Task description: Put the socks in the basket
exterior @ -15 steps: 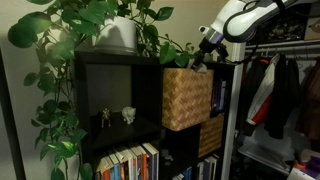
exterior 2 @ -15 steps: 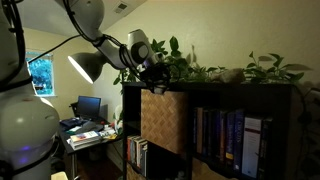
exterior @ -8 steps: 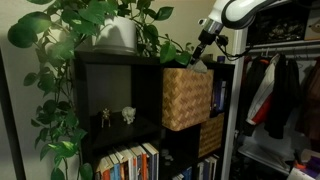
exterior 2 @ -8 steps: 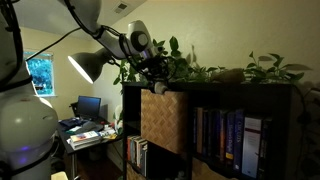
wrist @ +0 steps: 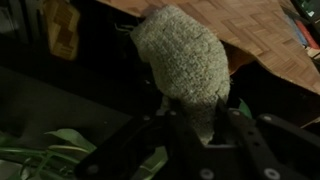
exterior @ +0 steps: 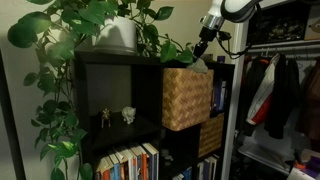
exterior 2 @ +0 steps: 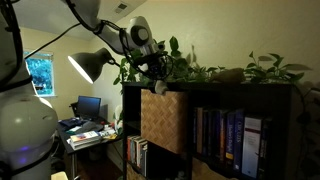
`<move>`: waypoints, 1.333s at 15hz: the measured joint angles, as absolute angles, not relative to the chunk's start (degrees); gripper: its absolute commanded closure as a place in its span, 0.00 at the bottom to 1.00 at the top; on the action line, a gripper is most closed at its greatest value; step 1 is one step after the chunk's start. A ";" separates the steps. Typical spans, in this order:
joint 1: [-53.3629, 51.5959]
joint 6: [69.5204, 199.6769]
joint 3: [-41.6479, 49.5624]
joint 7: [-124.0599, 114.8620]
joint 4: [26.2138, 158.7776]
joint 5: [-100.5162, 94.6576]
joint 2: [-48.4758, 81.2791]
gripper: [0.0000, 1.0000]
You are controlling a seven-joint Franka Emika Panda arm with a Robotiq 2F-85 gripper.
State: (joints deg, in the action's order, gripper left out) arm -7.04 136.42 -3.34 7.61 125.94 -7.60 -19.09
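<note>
The gripper (exterior: 203,50) hangs above the top of a tall black shelf unit (exterior: 100,75), right over the front upper edge of the basket (exterior: 187,97). The basket is woven tan wicker and sits in an upper cubby, sticking out past the shelf front. In the wrist view the gripper (wrist: 200,120) is clamped on a nubbly grey-green sock (wrist: 185,58), the fingers (wrist: 160,132) pressed against either side of it. The free end of the sock reaches toward the woven wicker (wrist: 262,30) behind it. A green leaf (wrist: 55,140) shows in one corner of that view.

Leafy trailing plants (exterior: 80,20) crowd the top of the shelf around a white pot (exterior: 118,35), and vines hang down its side. One cubby holds two small pale figurines (exterior: 117,116), with a row of books (exterior: 130,163) below them. A darker basket (exterior: 210,135) sits lower down, one column over from the tan one. Beside the shelf, clothes (exterior: 280,95) hang on a rack.

In an exterior view the gripper (exterior 2: 155,72) is among the leaves just above the basket (exterior 2: 165,120). Behind it are a lamp (exterior 2: 90,65), a bright window (exterior 2: 40,75) and a cluttered desk (exterior 2: 85,130) with a monitor.
</note>
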 measured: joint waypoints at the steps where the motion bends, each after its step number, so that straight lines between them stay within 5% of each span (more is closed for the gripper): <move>1: -7.06 136.42 -3.34 7.63 126.08 -6.66 -19.06 0.95; 16: -12.09 153.24 -1.75 25.04 133.69 9.12 -14.56 0.94; 17: -12.58 153.85 -1.71 26.49 133.67 10.10 -14.56 0.62; 20: -14.51 154.90 -1.65 29.98 133.42 13.05 -14.60 0.46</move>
